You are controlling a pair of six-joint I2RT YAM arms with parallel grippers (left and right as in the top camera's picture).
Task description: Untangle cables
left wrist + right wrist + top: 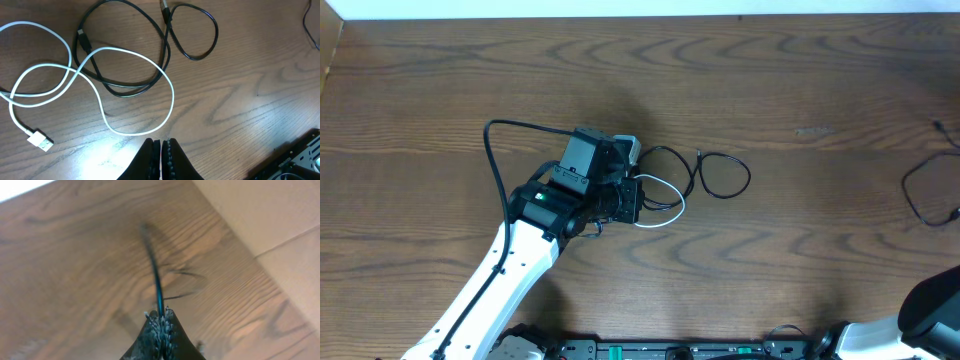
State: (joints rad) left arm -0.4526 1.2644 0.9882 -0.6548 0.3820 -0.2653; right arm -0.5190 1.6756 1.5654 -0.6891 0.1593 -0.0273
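Overhead, the left arm [510,262] reaches in from the bottom edge to the middle of the table [800,80], its wrist hanging above two tangled cords. The left wrist view shows the left gripper [161,159] with its fingers pressed together on nothing, well above the wood and just short of the white cable [173,97]. That cable lies flat in two loose loops, with its plug at the lower left. Its right loop crosses over the black cable [125,91], which lies in a larger doubled loop joined to a smaller loop on the right.

Well apart, at the right edge of the table, lies a second black cable [910,190]. Only the base of the right arm [930,310] shows at the bottom right corner. In the blurred right wrist view, the right gripper [161,316] is clenched, with a thin black cord running up from between its tips above the wood.
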